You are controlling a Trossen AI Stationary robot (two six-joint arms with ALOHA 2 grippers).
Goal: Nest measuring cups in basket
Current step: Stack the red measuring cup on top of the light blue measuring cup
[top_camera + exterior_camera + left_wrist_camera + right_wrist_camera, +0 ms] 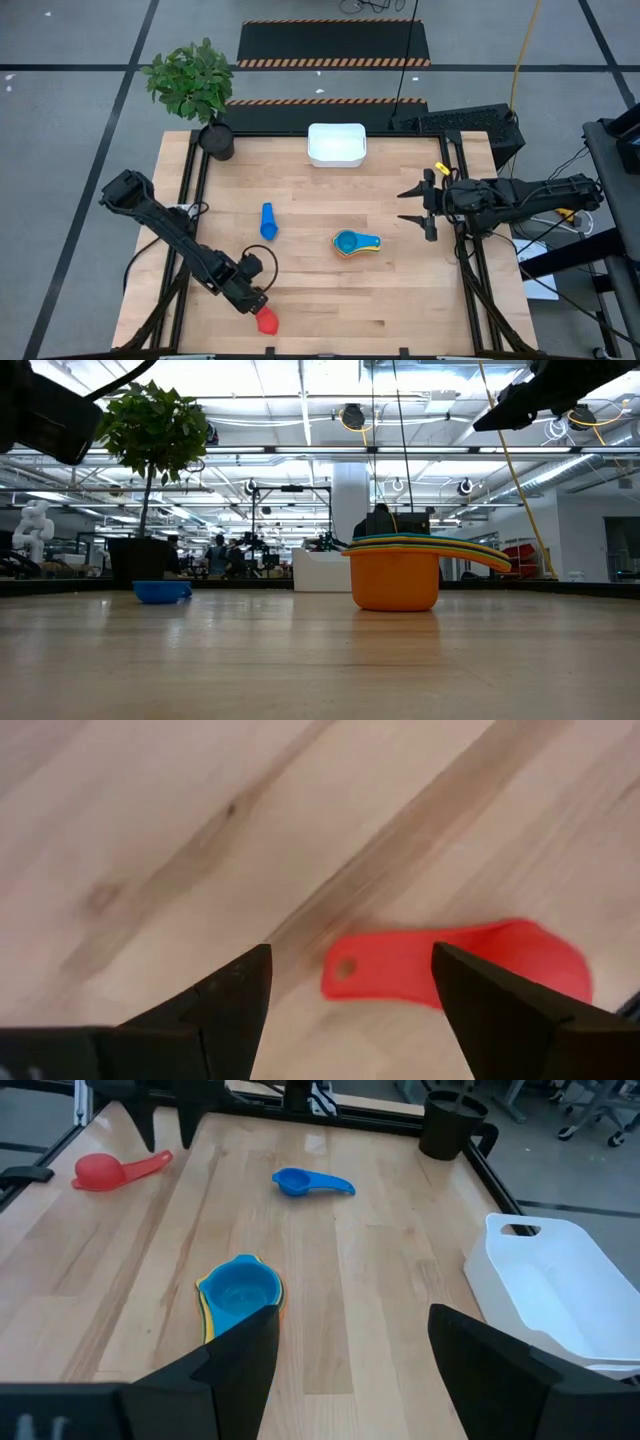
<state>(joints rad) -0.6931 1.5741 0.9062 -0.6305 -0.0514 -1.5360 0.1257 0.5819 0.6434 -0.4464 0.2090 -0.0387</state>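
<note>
At the table's near edge, the left gripper [256, 303] is hovering over the red measuring cup [266, 321], its fingers spread and gripping nothing — the wrist view shows the cup's handle [385, 965] lying flat between the two dark fingertips. To do this step well, the gripper should probably be lowering straight down with the handle centred in the gap, closing across the thin handle rather than the round bowl, then lifting clear before carrying the cup toward the stack. The left arm is reaching diagonally from the table's left corner, wrist bent downward.

Farther from that edge, mid-table, the stack of nested cups [355, 243] is sitting with a light blue cup on top and an orange one at the bottom; to the stack's left, well apart, a blue cup [268, 222] is lying alone. To the stack's right, the right gripper [417, 207] is waiting above the table — fingers parted, empty, its arm stretching in level from the right side.

Beyond the stack, at the table's far edge, the white basket [336, 145] is standing empty, with a potted plant [195, 85] at the far left corner.
</note>
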